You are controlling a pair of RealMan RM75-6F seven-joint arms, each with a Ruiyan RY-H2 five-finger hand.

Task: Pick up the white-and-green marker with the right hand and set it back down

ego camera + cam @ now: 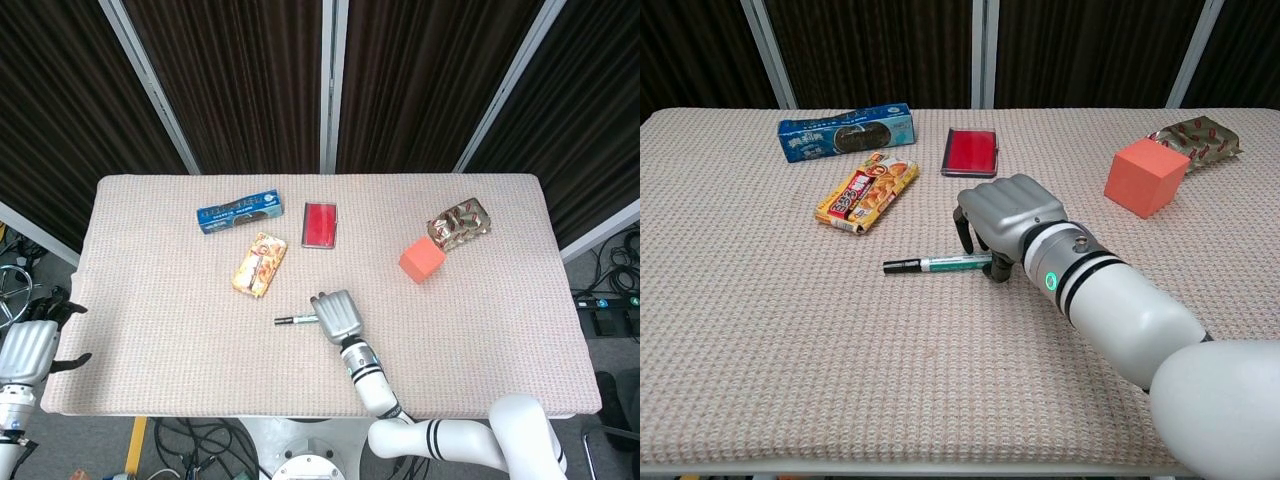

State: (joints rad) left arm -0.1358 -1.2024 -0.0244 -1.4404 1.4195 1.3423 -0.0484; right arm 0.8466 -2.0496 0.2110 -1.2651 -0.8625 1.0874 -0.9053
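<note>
White-and-green marker (937, 264), black cap

The head view is looking almost straight down from high above, taking in the whole bench (150, 300), the dark curtains at 12 o'clock and the floor cables at the edges. The chest view is sitting low at the bench's (740, 350) near edge, facing toward 12 o'clock across it and framing things much closer. Both views are sharing the bench's middle, where the red case (320, 224) (971, 152) is lying toward 12 o'clock and the orange cube (421, 260) (1147, 177) toward 2 o'clock.
</note>
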